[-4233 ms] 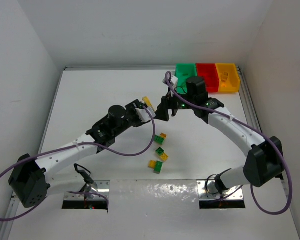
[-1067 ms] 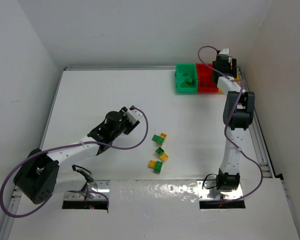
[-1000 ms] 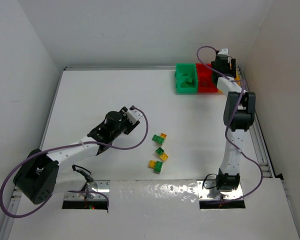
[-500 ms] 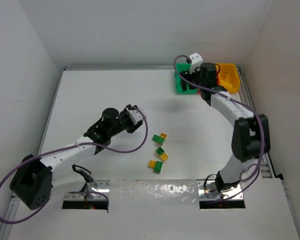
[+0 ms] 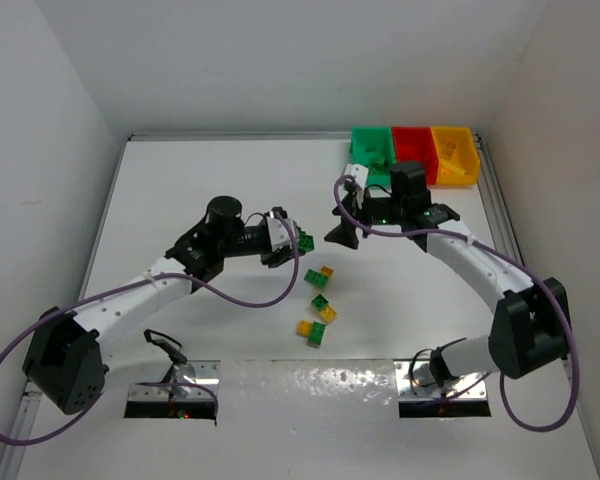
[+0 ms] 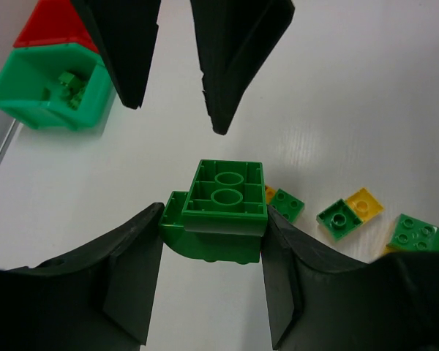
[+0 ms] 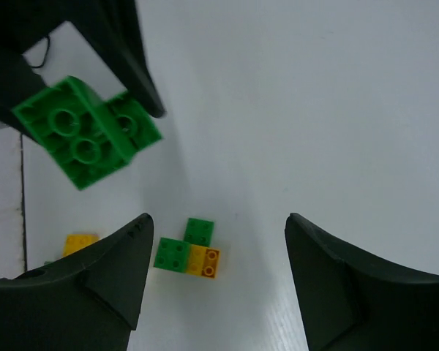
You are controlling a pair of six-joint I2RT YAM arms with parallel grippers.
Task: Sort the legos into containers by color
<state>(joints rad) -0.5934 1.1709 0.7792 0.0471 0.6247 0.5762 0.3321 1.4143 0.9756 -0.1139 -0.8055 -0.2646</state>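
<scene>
Where the table (image 5: 200, 190) lies nearest the arm bases, three loose clusters of legos (image 5: 320, 305) sit in a short line, each mixing green and yellow. The brick count per cluster is hard to make out from above. In the right wrist view, one cluster (image 7: 187, 254) shows green, yellow and orange pieces joined.

Just beyond them, the left gripper (image 5: 292, 245) pinches one green lego (image 6: 223, 208) by its sides, raised above the table. It looks like two bricks stacked, but this is uncertain. The right gripper (image 5: 340, 222) faces it close by, jaws spread, nothing between them.

At the far right corner are three containers in a row:
- **Green bin** (image 5: 370, 140): its near end is covered by the right arm (image 5: 470, 260). More than one green brick (image 6: 72, 84) is visible inside.
- **Red bin** (image 5: 412, 150): cut off in the left wrist view.
- **Yellow-orange bin** (image 5: 454, 158): contents unreadable.
</scene>
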